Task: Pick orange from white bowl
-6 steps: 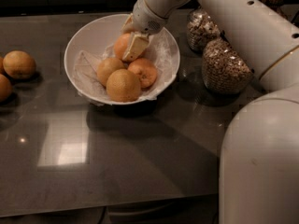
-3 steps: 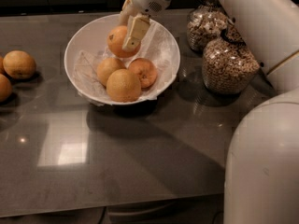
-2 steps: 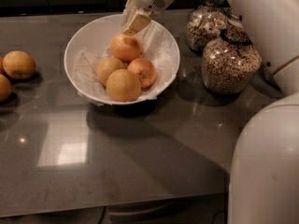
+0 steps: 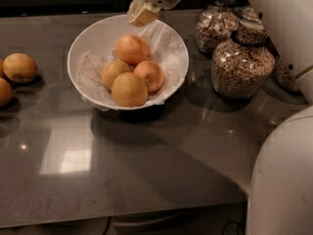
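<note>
Camera view looks down on the dark glossy bench (image 4: 156, 170); its near edge runs across the bottom, and a broad bare stretch lies between that edge and the white bowl (image 4: 73, 53), with more bare surface to the bowl's left; the tool (image 4: 143, 12) hangs at the top of the frame above the bowl's far rim, clear of the fruit and holding nothing; whether it is spread or closed I cannot tell; the orange (image 4: 132, 49) lies in the bowl at the back of the heap, just below the tool, smooth and deep in colour

To the right of the bowl stand two glass jars of cereal; the larger jar (image 4: 243, 67) is near the bowl's right rim but apart from it, and the smaller jar (image 4: 215, 28) stands behind that; the white robot arm (image 4: 288, 18) crosses above the jars at upper right, and the robot body (image 4: 281, 180) fills the lower right corner, covering that part of the bench; at the far left, well apart from the bowl, a loose fruit (image 4: 19, 67) rests on the bench, with a second fruit (image 4: 4, 92) cut off by the frame

Crinkled white paper (image 4: 90, 72) lines the bowl; four fruits sit on it in a close cluster: the orange at the back, a rounder deep-orange fruit (image 4: 150, 76) to the right, a paler fruit (image 4: 116, 72) to the left, and the front fruit (image 4: 129, 89), also pale, nearest the camera
</note>
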You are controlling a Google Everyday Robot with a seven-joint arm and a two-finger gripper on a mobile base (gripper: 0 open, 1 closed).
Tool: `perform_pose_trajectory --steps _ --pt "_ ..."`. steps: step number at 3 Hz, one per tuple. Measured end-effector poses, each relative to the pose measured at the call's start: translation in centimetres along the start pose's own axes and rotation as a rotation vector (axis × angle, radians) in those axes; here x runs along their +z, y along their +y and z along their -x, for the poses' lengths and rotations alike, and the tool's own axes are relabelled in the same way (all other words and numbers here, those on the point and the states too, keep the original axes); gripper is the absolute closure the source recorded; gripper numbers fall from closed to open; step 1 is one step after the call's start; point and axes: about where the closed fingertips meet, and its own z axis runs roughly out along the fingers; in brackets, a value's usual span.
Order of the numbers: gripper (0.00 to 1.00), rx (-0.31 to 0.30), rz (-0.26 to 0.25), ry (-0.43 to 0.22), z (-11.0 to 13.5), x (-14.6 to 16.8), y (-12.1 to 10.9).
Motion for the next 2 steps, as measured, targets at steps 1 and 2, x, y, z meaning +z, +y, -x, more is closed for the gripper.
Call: perform_pose_trajectory --steps 1,2 --pt "0.81 0.000 0.000 0.000 0.00 0.00 0.00" --pt "0.57 0.000 0.000 0.000 0.00 0.01 0.00"
